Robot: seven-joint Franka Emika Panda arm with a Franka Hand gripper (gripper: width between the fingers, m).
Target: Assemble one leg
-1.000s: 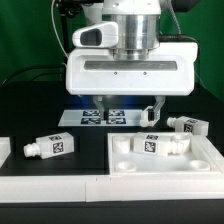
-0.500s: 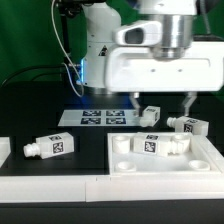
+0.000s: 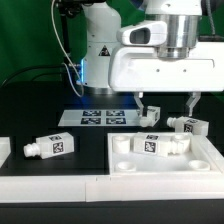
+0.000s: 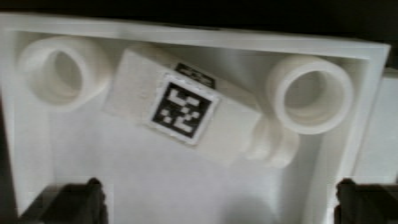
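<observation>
A leg [image 3: 160, 143], a small white block with a square tag, lies on the big white panel [image 3: 195, 165] between two round holes. In the wrist view the same leg [image 4: 178, 105] lies slanted on the panel [image 4: 71, 140], its stub toward one hole. My gripper [image 3: 166, 104] hangs open and empty just above and behind that leg. In the wrist view the gripper [image 4: 222, 205] shows only as two dark fingertips [image 4: 80, 200], wide apart. Three more legs lie about: one at the exterior view's left [image 3: 55, 146], one at its right [image 3: 188, 126], and one behind the panel [image 3: 150, 113].
The marker board [image 3: 100, 117] lies behind the panel on the black table. A white strip [image 3: 50, 188] runs along the table's front edge. The arm's white body [image 3: 165, 65] fills the upper right of the exterior view.
My gripper has moved toward the exterior view's right, from over the marker board to over the panel's leg. It stays open. The parts have not moved.
</observation>
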